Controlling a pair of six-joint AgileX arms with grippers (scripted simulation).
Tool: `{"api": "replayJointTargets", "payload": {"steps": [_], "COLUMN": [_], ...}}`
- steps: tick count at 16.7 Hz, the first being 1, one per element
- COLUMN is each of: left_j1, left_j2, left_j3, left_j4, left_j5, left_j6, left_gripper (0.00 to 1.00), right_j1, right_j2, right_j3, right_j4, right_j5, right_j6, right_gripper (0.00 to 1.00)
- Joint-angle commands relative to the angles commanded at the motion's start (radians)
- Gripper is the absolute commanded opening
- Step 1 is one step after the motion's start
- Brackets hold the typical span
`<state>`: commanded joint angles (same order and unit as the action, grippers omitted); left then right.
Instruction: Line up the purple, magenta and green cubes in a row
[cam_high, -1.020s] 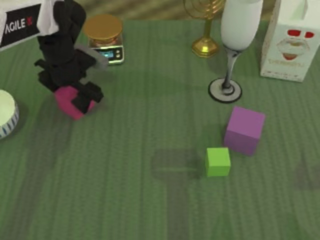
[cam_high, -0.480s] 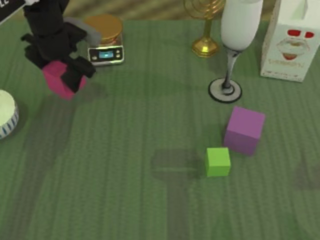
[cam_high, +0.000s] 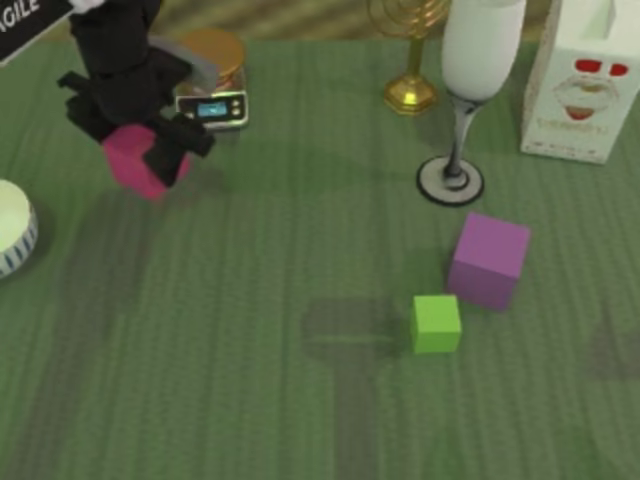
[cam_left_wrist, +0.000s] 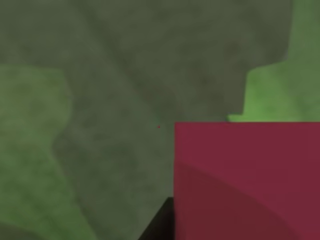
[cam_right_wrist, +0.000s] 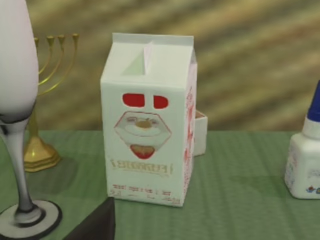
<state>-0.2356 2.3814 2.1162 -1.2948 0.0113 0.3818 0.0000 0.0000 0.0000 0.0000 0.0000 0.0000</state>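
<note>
The left gripper is over the far left part of the tabletop, pinching the magenta cube, which hangs above its shadow on the green cloth, just beside a small scale with a gold jar on it. The purple cube sits right of centre, near the foot of a tall glass. The green cube lies just beside the purple cube's near left corner. A carton stands at the far right corner. The right gripper is out of sight.
</note>
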Motion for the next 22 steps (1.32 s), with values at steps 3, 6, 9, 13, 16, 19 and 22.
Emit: {"api": "replayJointTargets", "payload": {"steps": [3, 6, 9, 13, 16, 19, 22], "left_j1": [-0.078, -0.178, -0.288, -0.431, -0.519, -0.575, -0.587], "left_j2": [-0.017, -0.042, -0.073, -0.117, -0.145, -0.165, -0.169], "left_j3": [-0.022, -0.054, -0.09, -0.142, -0.176, -0.2, -0.205], "left_j4": [0.002, 0.005, 0.012, 0.021, 0.028, 0.032, 0.033], "left_j5": [-0.002, -0.005, -0.009, -0.013, -0.015, -0.017, -0.017], "left_j6": [-0.15, -0.349, -0.575, -0.871, -1.055, -1.168, -1.19], "left_gripper": [0.0, 0.0, 0.0, 0.0, 0.0, 0.0, 0.0], "right_j1": [0.0, 0.0, 0.0, 0.0, 0.0, 0.0, 0.0], "right_j2": [0.0, 0.0, 0.0, 0.0, 0.0, 0.0, 0.0], "right_j3": [0.0, 0.0, 0.0, 0.0, 0.0, 0.0, 0.0], "right_j4": [0.0, 0.0, 0.0, 0.0, 0.0, 0.0, 0.0], "right_j5": [0.0, 0.0, 0.0, 0.0, 0.0, 0.0, 0.0], "right_j6": [0.0, 0.0, 0.0, 0.0, 0.0, 0.0, 0.0], "right_gripper": [1.0, 1.0, 1.0, 1.0, 1.0, 1.0, 1.0]}}
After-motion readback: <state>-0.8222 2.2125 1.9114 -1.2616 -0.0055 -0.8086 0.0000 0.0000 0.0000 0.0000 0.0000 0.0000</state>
